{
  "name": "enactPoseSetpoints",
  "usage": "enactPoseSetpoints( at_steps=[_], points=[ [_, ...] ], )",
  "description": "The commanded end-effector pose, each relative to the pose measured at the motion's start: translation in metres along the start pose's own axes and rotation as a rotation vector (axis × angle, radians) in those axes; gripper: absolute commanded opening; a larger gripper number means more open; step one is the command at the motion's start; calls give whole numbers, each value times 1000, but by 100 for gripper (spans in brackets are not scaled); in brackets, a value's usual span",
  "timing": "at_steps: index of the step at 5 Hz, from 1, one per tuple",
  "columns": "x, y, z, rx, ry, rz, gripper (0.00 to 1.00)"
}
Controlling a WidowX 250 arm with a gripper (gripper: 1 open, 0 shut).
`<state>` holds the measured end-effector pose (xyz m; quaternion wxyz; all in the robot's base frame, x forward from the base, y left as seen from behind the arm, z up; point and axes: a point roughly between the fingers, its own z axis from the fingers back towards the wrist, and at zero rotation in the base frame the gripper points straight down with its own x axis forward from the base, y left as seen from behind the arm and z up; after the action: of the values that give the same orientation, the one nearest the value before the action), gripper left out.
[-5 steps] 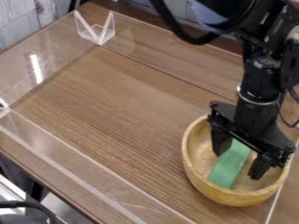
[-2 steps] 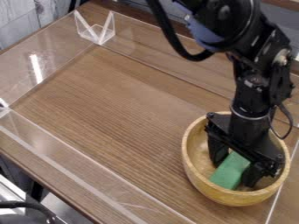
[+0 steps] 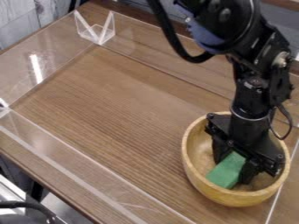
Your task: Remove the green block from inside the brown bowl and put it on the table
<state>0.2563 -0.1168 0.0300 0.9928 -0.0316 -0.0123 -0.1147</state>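
Wood-grain table (image 3: 105,105) carries the bowl (image 3: 198,179) at its near corner. Inside it, the gripper (image 3: 244,157) pinches the block (image 3: 230,170). Grasping seems done; next likely calls for lifting clear of the rim.

Soft even light, glare on plastic walls (image 3: 47,52)

table (image 3: 128,96): brown wood grain, showing a soft sheen | walls (image 3: 47,52): clear plastic, catching glare | brown bowl (image 3: 197,166): pale wood, looking smooth | green block (image 3: 229,171): appearing matt, plain | gripper (image 3: 246,150): black, looking matt

one raised camera looks down across the table (image 3: 105,96) from nearby.
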Motion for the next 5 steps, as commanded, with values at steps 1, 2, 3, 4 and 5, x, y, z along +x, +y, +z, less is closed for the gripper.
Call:
enactPoseSetpoints(
  at_steps=[1, 2, 3, 4, 5],
  points=[
    [2, -3, 11, -8, -10, 12, 0],
    [0, -5, 13, -12, 12, 24, 0],
    [0, -6, 14, -14, 24, 30, 0],
    [-1, -7, 15, -15, 33, 35, 0],
    [-2, -8, 16, -16, 43, 39, 0]
  ],
)
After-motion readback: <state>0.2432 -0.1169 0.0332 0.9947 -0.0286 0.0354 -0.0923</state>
